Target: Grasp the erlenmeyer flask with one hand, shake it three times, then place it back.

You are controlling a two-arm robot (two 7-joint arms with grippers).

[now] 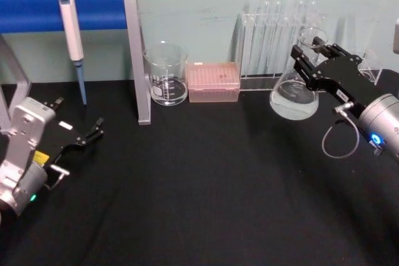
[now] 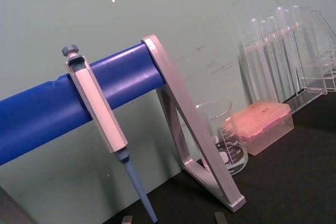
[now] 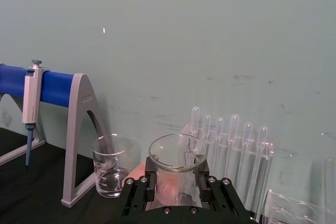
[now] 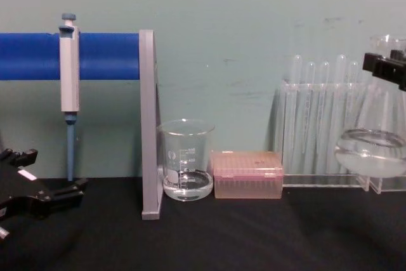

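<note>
The erlenmeyer flask is clear glass with a little clear liquid in its wide base. My right gripper is shut on its neck just below the flared rim. In the chest view the flask hangs at the right edge, its base a little above the black table, with the right gripper at its neck. The right wrist view looks down on the flask's rim between the black jaws. My left gripper rests open and empty at the table's left side, seen also in the chest view.
A rack of test tubes stands right behind the flask. A pink tip box and a beaker with liquid sit at the back centre. A pipette hangs on a blue bar stand at the left.
</note>
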